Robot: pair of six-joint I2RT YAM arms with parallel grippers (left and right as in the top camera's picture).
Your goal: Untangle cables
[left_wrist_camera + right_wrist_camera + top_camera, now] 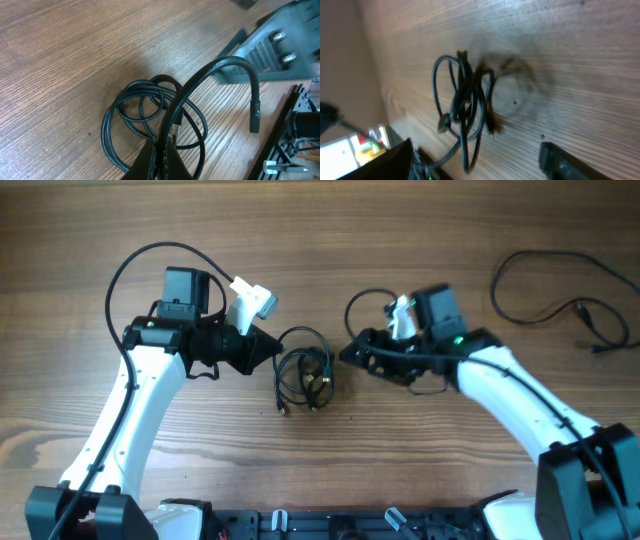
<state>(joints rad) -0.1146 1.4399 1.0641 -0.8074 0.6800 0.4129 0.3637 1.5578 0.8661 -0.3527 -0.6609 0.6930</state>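
Note:
The cables (305,372) hang as a small knotted black bundle above the middle of the wooden table, between my two grippers. My left gripper (272,349) is at the bundle's left edge. In the left wrist view it (162,150) is shut on one strand, which arches up from the jaws to a free plug end (255,117) above the coils (145,117). My right gripper (346,352) is just right of the bundle. In the right wrist view its jaws (475,152) are open and empty, with the bundle (465,102) ahead of them.
A separate thin black cable (560,295) lies loose at the far right of the table, its plug ends near the right edge. The right gripper's body (280,45) shows in the left wrist view, beyond the bundle. The robot base rail (330,525) runs along the front edge.

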